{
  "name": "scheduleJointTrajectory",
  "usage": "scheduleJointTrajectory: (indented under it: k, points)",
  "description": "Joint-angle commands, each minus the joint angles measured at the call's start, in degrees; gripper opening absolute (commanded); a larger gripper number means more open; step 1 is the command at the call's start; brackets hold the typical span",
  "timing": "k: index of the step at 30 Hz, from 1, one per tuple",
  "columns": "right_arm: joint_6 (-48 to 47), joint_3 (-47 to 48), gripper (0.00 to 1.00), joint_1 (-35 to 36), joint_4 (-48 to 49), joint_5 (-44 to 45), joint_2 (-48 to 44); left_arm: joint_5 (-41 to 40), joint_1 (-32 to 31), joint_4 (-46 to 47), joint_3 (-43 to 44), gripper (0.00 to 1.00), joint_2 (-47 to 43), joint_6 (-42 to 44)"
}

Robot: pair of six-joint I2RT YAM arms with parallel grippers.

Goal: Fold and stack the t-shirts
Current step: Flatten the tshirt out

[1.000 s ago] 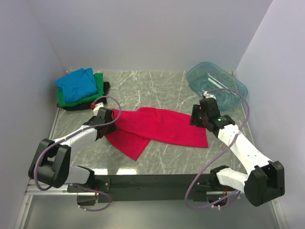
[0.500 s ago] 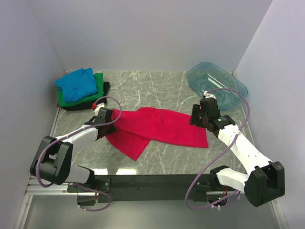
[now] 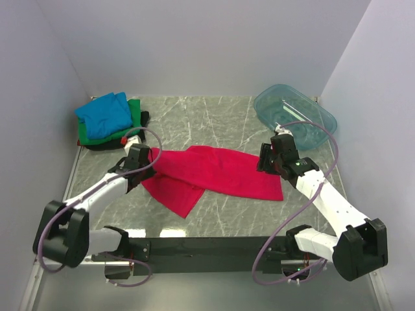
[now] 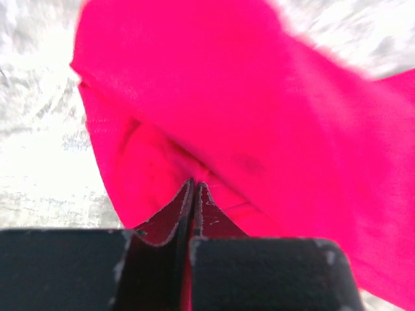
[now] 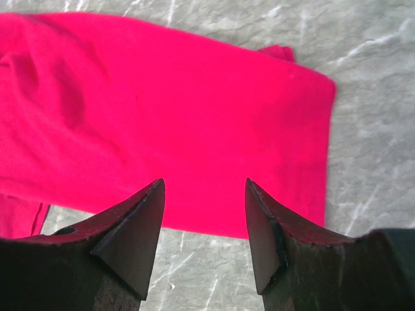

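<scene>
The bright red-pink t-shirt lies spread and partly folded across the middle of the marble table. At its left edge my left gripper is shut on a pinch of the cloth. The left wrist view shows the fingertips pressed together, with the red-pink t-shirt bunching toward them. My right gripper hangs open over the shirt's right end. In the right wrist view its gripper frames the hem of the red-pink t-shirt and holds nothing. The blue t-shirt, green t-shirt and black t-shirt are stacked at the back left.
A clear teal plastic tub stands at the back right, just behind the right gripper. Pale walls close in the table on the left, back and right. A small red plug sits on the left gripper, at the end of the left arm's cable.
The left gripper's jaws have closed on the shirt's left edge, and the left arm has shifted a little. The right arm has stayed put, still open.
</scene>
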Motion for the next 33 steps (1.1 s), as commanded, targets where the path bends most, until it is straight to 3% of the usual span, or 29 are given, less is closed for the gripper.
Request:
scheduleJointTrajectory:
  k: [1,10,33]
  points:
    - [-0.1,-1.2,0.60,1.6,1.5,-1.1,-1.4,0.3,0.1,-1.9,5.0,0.03,-5.8,-0.1]
    - [4.4,-6.1,0.59,13.2,5.1,-4.7,0.8,-1.5,0.5,-7.1,16.8,0.01,-11.1,2.0]
    - [7.7,-6.6,0.59,16.9,7.3,0.5,18.7,2.4,6.5,-7.7,22.9,0.00,-12.2,5.4]
